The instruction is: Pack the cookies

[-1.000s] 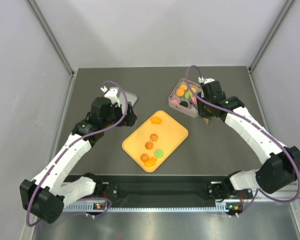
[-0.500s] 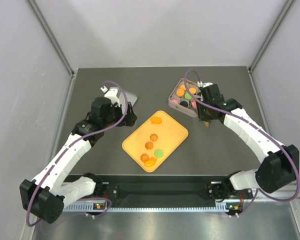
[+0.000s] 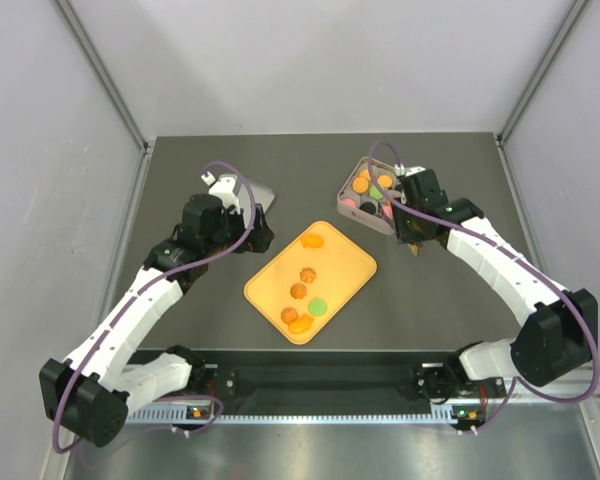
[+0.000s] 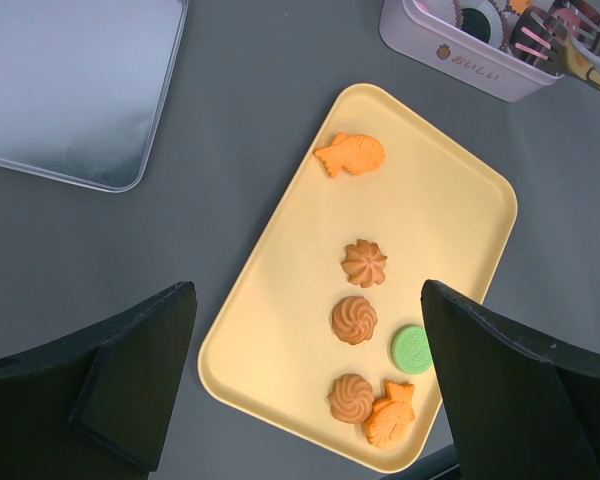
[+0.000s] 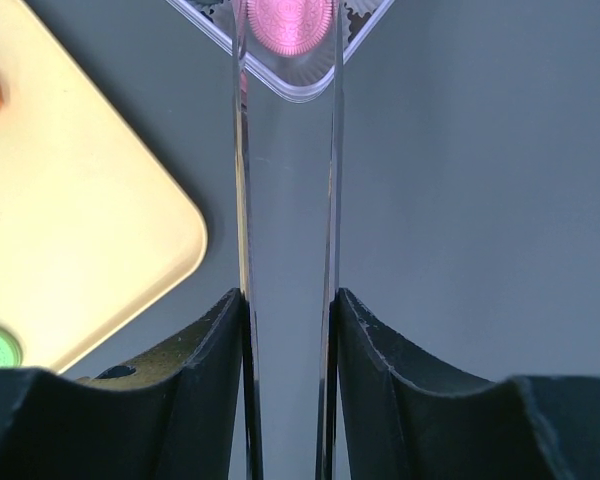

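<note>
Near, holds left gripper spread wide over six cookies on the orange tray at centre. Farther, upper right, clamps right gripper on gold tongs pinching a pink cookie at the pink tin's corner.

Even, bright light (soft shadows)

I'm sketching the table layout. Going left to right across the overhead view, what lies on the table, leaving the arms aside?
silver lid → orange tray → pink tin
</note>
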